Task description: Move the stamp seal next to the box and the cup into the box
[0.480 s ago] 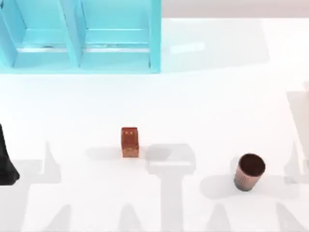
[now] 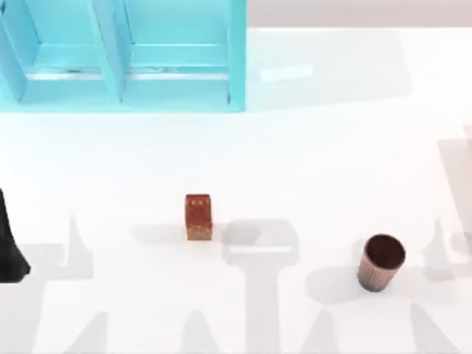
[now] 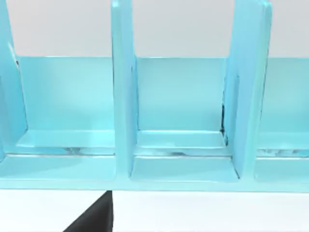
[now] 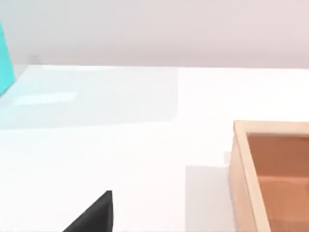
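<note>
On the white tabletop (image 2: 317,155) nothing of the task looks done yet, judging by how things lie. Largest in sight is the pale turquoise partitioned rack (image 2: 125,55) at the far left of the top view, which the left wrist view faces squarely. Next comes the shallow light wooden box (image 4: 270,169) with its open brown inside, seen from the right wrist view standing on the tabletop. The small round cup with ribbed pinkish-brown sides and dark inside (image 2: 382,262) stands upright near the front right, not in the box. The small upright glossy orange-brown stamp seal (image 2: 198,217) stands alone near the middle, well apart from the cup and with no box beside it. Both moves therefore remain, as I judge it.

A dark part of my left arm (image 2: 9,247) shows at the left edge of the top view, low and off to the side, apparently parked. How far either gripper is open I cannot tell, and nothing is visibly held.
</note>
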